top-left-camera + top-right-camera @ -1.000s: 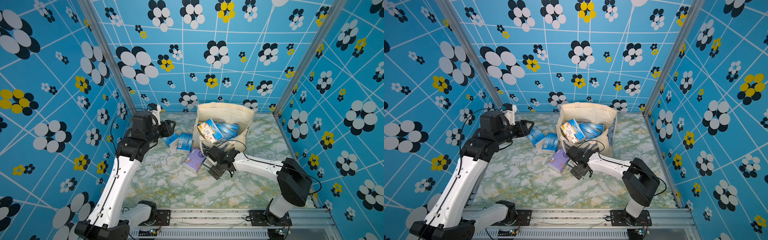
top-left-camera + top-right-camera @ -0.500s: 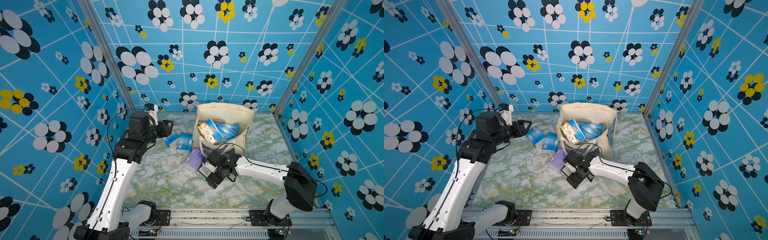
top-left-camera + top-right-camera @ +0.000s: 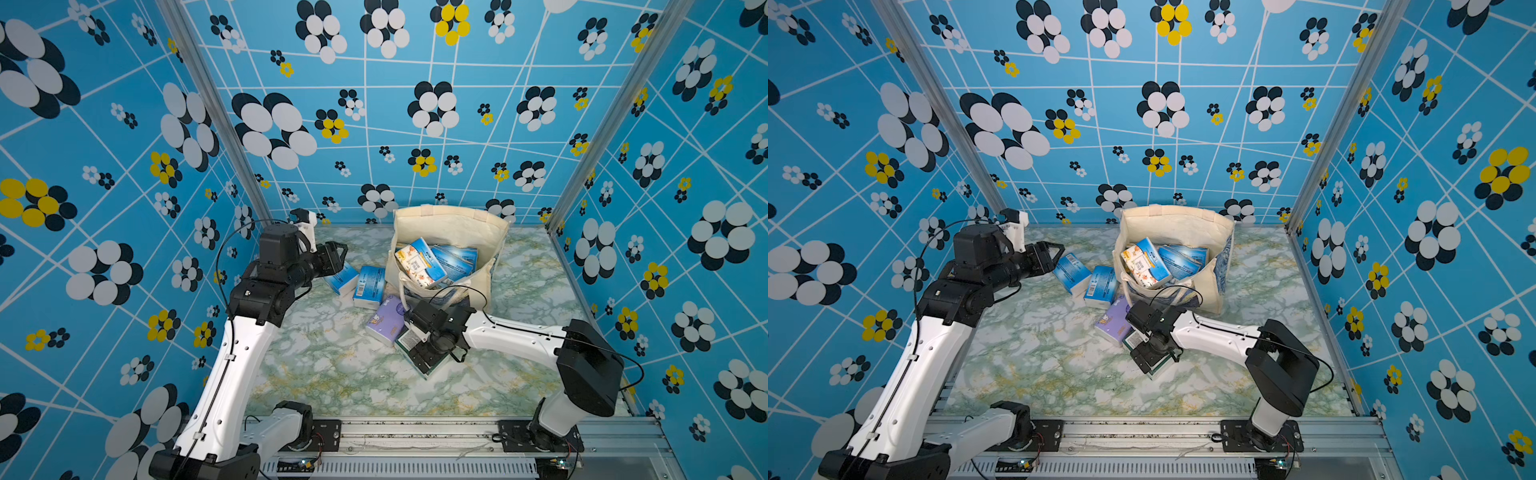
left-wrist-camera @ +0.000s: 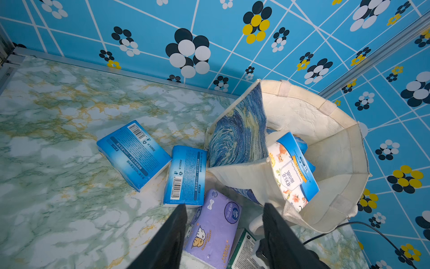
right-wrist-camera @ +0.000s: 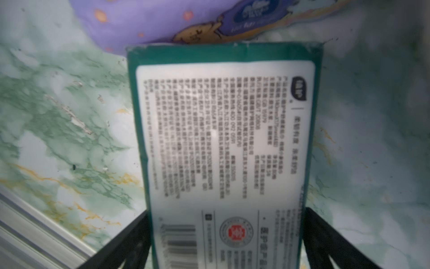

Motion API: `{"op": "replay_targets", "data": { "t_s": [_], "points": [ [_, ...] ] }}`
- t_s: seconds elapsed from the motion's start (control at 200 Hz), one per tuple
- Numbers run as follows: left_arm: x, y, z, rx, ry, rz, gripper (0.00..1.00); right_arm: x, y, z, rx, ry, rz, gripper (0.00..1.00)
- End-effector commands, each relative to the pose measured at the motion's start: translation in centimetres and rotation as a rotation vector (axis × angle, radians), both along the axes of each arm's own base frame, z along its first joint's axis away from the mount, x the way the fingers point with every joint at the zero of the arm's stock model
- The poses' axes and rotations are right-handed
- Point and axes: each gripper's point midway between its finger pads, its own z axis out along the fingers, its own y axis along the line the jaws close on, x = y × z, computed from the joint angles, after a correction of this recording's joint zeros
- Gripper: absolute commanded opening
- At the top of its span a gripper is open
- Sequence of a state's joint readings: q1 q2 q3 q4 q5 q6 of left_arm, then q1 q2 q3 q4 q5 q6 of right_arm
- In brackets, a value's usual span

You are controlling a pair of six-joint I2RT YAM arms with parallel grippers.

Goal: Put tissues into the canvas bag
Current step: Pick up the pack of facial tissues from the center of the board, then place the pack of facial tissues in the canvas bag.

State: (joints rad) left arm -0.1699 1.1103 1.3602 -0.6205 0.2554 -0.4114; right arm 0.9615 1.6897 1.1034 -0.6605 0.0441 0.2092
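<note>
At six o'clock from the canvas bag, which step am I on?

Pick-up. Your right gripper straddles the green-white pack, which lies flat on the table. Jaws are wide apart, not yet closed. The lilac pack touches it at eleven.

Next?

Close, lift, carry toward twelve, drop over the bag mouth. Your left gripper hovers empty, jaws apart.

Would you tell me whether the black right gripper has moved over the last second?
Yes: the black right gripper moved away from the cream canvas bag, toward the silver front rail.
</note>
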Motion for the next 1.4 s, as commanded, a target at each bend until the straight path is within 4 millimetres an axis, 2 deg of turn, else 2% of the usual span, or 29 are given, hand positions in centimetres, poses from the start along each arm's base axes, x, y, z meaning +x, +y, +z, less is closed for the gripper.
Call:
{"op": "replay_targets", "data": {
  "t_s": [0.0,0.16,0.245,0.345,0.51,0.585,0.635,0.73,0.945,1.02,1.07,1.08,1.1,1.18,1.285,1.395],
  "points": [
    [-0.3,0.2,0.1,-0.008,-0.008,-0.001,0.56,1.0,0.2,-0.4,-0.023,-0.021,-0.045,0.99],
    [-0.4,0.3,0.0,-0.008,-0.005,0.0,0.56,0.5,0.4,-1.7,-0.03,0.021,-0.047,0.99],
    [-0.4,0.3,0.0,-0.008,-0.005,0.001,0.56,-0.2,0.6,-1.8,-0.012,0.056,-0.048,0.96],
    [-0.3,0.3,0.0,-0.011,-0.007,0.0,0.56,-0.8,0.6,-1.5,0.014,0.079,-0.054,0.88],
    [0.0,0.1,-0.1,-0.017,-0.002,-0.007,0.56,-2.2,0.6,-1.0,0.043,0.131,-0.068,0.64],
    [0.1,0.1,0.0,-0.02,-0.005,-0.009,0.56,-3.1,0.9,0.0,0.063,0.156,-0.046,0.6],
    [0.2,0.1,0.2,-0.021,-0.006,-0.007,0.56,-4.0,1.4,1.3,0.105,0.179,-0.001,0.6],
    [0.4,0.1,0.4,-0.02,-0.003,-0.008,0.58,-5.2,2.5,5.3,0.227,0.188,0.08,0.6],
    [1.0,-0.5,0.6,-0.037,0.0,-0.027,0.61,-6.4,5.3,17.9,0.5,0.123,0.265,0.61],
    [1.3,-0.8,0.7,-0.045,0.007,-0.042,0.61,-5.2,5.9,22.9,0.594,0.028,0.29,0.62],
    [1.5,-1.3,0.7,-0.042,0.015,-0.06,0.61,-3.8,5.7,25.8,0.636,-0.042,0.277,0.63],
    [1.5,-1.4,0.7,-0.04,0.016,-0.064,0.61,-3.3,5.6,27.1,0.655,-0.072,0.272,0.63],
    [1.6,-1.5,0.7,-0.034,0.021,-0.07,0.61,-2.4,5.3,28.5,0.67,-0.11,0.254,0.64],
    [1.9,-2.3,0.7,0.001,0.035,-0.092,0.61,1.2,3.4,32.4,0.708,-0.229,0.148,0.64],
    [2.4,-3.3,0.4,0.029,0.059,-0.117,0.61,6.6,-0.1,35.0,0.668,-0.372,-0.037,0.64],
    [3.2,-4.3,0.0,0.03,0.082,-0.14,0.61,11.8,-4.2,34.9,0.476,-0.533,-0.211,0.64]
  ]
}}
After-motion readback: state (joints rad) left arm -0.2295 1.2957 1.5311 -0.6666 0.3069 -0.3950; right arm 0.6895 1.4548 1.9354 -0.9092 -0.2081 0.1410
